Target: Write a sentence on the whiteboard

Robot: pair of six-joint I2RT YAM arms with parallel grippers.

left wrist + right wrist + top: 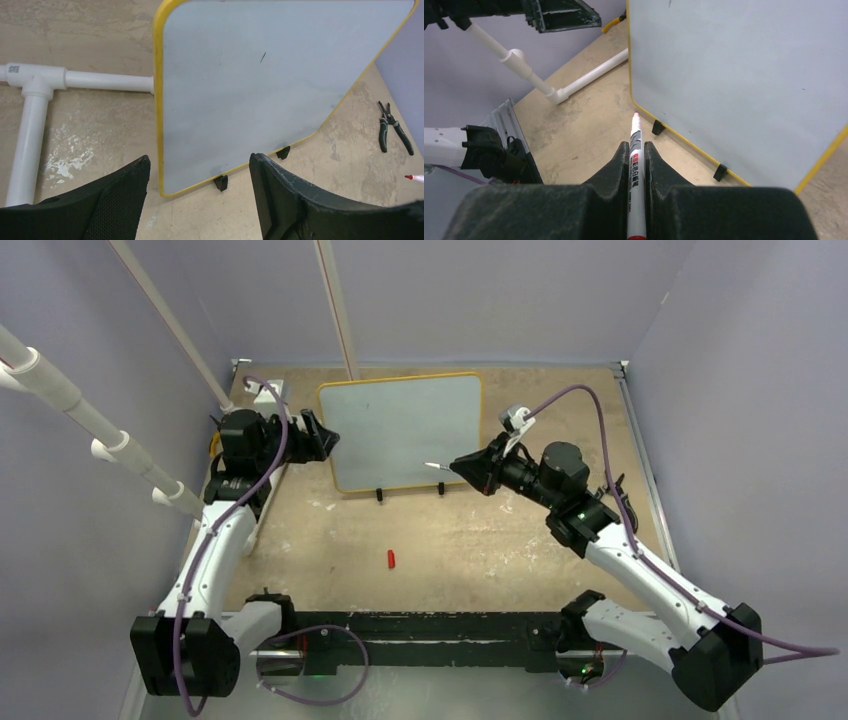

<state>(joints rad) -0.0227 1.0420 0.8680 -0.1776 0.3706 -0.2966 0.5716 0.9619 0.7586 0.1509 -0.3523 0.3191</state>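
Red cap [391, 559] near, pliers [395, 127] right, white pipe [30, 140] left of whiteboard [400, 430]; left gripper [322, 439] released at its left edge, right gripper [636, 147] grasping marker [636, 131].

A red cap [391, 559] lies mid-tabletop; a white pipe [35, 130] lies near the far left corner; pliers [395, 127] lie near the right edge.

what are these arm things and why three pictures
Two robot arms, bolted at the near edge of a table. One picture looks down from above; the other two come from a camera on each wrist. A yellow-framed whiteboard sits on the table, nothing written yet. The right end effector is shut on a marker, its tip near the board. The left end effector is open beside the board's left edge. A small red piece and pliers lie on the table.
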